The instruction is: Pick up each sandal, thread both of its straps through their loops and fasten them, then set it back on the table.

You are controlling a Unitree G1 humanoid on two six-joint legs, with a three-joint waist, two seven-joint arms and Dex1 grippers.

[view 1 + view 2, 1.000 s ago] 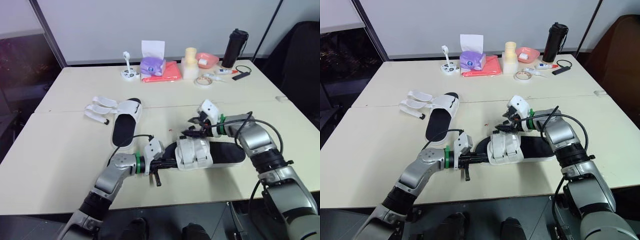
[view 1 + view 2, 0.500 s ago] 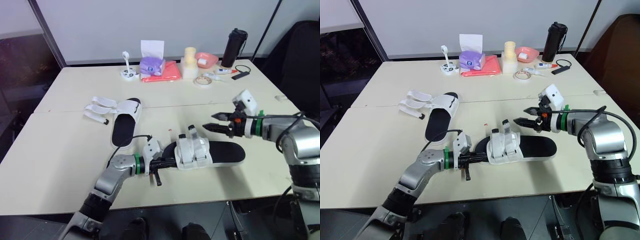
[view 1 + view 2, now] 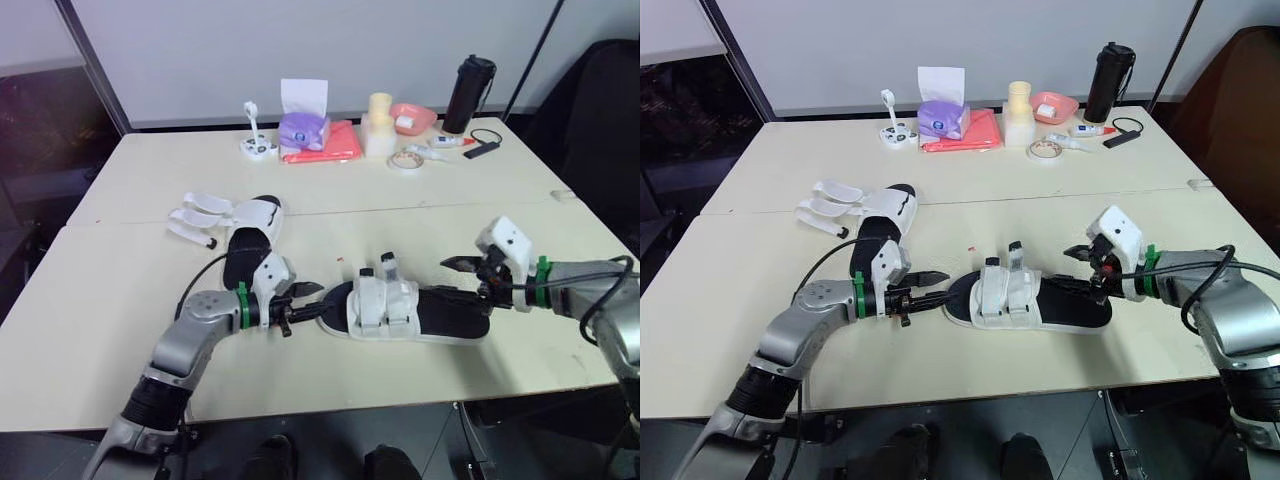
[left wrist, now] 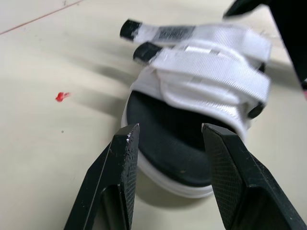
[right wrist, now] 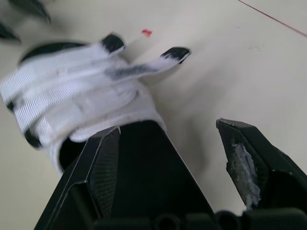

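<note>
Released and empty, left gripper (image 3: 303, 297) and right gripper (image 3: 456, 279) are backing off the white-strapped black foam sandal (image 3: 440, 316), which is likely light and floppy, handling best by its sole.

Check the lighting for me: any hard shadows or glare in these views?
Left wrist view: the sandal throws soft shadows from its strap ends onto the table. Right wrist view: a faint shadow beside the sandal. Left eye view: even light on the table, no glare.
</note>
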